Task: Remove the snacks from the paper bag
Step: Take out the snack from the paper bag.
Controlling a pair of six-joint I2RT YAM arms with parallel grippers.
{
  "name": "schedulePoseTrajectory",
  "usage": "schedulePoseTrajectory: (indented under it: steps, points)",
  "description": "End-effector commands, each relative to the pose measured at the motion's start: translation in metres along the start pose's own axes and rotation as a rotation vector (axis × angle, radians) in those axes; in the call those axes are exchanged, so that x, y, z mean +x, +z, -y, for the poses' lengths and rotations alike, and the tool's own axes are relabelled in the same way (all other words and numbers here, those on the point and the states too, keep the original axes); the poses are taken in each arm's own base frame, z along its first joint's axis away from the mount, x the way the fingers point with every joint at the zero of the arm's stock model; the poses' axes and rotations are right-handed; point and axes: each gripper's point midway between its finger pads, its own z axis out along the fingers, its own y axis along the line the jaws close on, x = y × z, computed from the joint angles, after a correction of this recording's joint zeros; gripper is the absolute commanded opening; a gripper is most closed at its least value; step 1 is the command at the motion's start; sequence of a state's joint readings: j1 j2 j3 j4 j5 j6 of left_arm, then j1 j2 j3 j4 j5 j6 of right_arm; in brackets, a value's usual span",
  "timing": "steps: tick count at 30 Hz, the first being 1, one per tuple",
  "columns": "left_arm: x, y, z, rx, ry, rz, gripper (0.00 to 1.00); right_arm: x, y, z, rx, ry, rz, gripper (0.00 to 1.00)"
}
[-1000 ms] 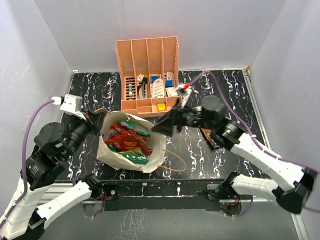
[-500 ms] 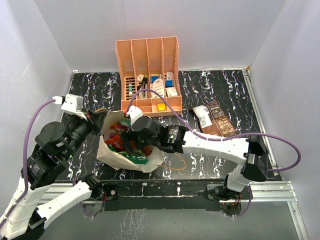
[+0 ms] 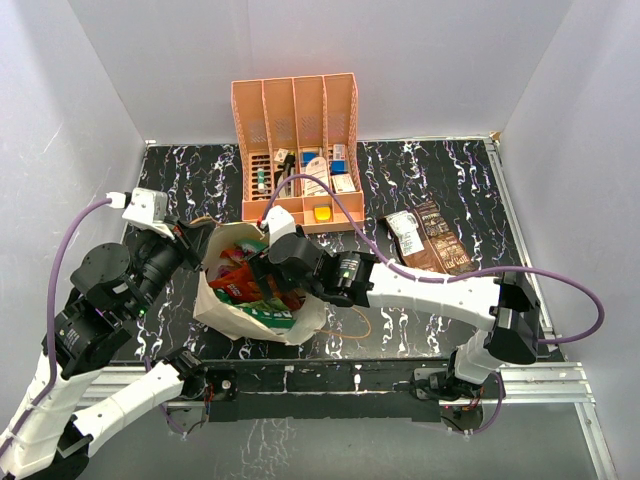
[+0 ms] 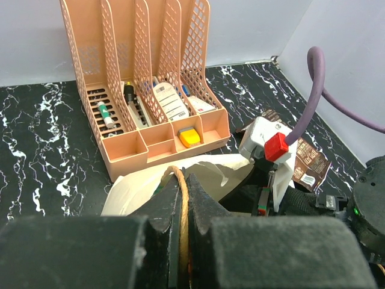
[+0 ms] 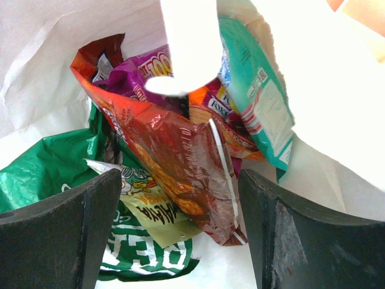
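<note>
Marbled tabletop (image 3: pixel 440 180): left jaws pinch cord handle (image 4: pixel 182 205); right jaws gape over glossy packets (image 5: pixel 174 156).

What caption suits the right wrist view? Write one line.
Open right gripper poised over a glossy red foil packet inside the large paper bag.

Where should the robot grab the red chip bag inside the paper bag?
Grab the red chip bag across its flat middle, coming in at a slant through the paper bag's open mouth. It lies slanted over the green packet with both long edges free. The right gripper hangs above it, open, with its fingers on either side of the bag.
</note>
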State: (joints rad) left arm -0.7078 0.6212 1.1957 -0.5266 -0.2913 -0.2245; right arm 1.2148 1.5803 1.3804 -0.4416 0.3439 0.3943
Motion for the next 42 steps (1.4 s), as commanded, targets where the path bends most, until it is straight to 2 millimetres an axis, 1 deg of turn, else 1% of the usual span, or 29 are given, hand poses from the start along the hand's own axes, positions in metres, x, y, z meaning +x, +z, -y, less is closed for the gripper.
schedulePoseTrajectory:
  steps: [1, 5, 9, 14, 17, 18, 21, 22, 27, 29, 36, 42]
  points:
    - [-0.024, -0.001, 0.004, 0.014, -0.021, 0.080, 0.00, -0.026, -0.005, 0.010, 0.015, 0.044, 0.103, 0.82]
    - [-0.024, -0.001, 0.004, 0.014, -0.022, 0.079, 0.00, -0.018, 0.010, 0.000, -0.018, 0.029, 0.084, 0.82]
    - [-0.024, -0.002, 0.004, 0.015, -0.022, 0.080, 0.00, -0.011, 0.023, -0.015, -0.092, 0.009, 0.068, 0.82]
    - [-0.024, -0.002, 0.004, 0.014, -0.024, 0.080, 0.00, -0.002, 0.031, -0.030, -0.177, 0.012, 0.060, 0.82]
    - [-0.024, -0.002, 0.004, 0.014, -0.022, 0.080, 0.00, -0.002, 0.032, -0.033, -0.190, 0.015, 0.060, 0.72]
    - [-0.024, -0.002, 0.004, 0.013, -0.022, 0.080, 0.00, -0.005, 0.031, -0.033, -0.189, 0.018, 0.066, 0.66]
    - [-0.023, -0.001, 0.004, 0.014, -0.022, 0.079, 0.00, -0.019, 0.024, -0.035, -0.187, 0.017, 0.086, 0.41]
    - [-0.023, -0.001, 0.004, 0.013, -0.021, 0.078, 0.00, -0.025, 0.020, -0.035, -0.188, 0.018, 0.098, 0.34]
    - [-0.022, 0.000, 0.004, 0.011, -0.018, 0.076, 0.00, -0.053, 0.003, -0.039, -0.209, 0.023, 0.162, 0.11]
    - [-0.020, 0.001, 0.003, 0.010, -0.014, 0.071, 0.00, -0.064, -0.004, -0.041, -0.220, 0.027, 0.184, 0.08]
    - [-0.017, 0.002, 0.001, 0.001, -0.005, 0.064, 0.00, -0.104, -0.032, -0.051, -0.270, 0.026, 0.275, 0.07]
    - [-0.014, 0.002, -0.001, -0.010, 0.001, 0.060, 0.00, -0.141, -0.064, -0.050, -0.285, 0.037, 0.361, 0.07]
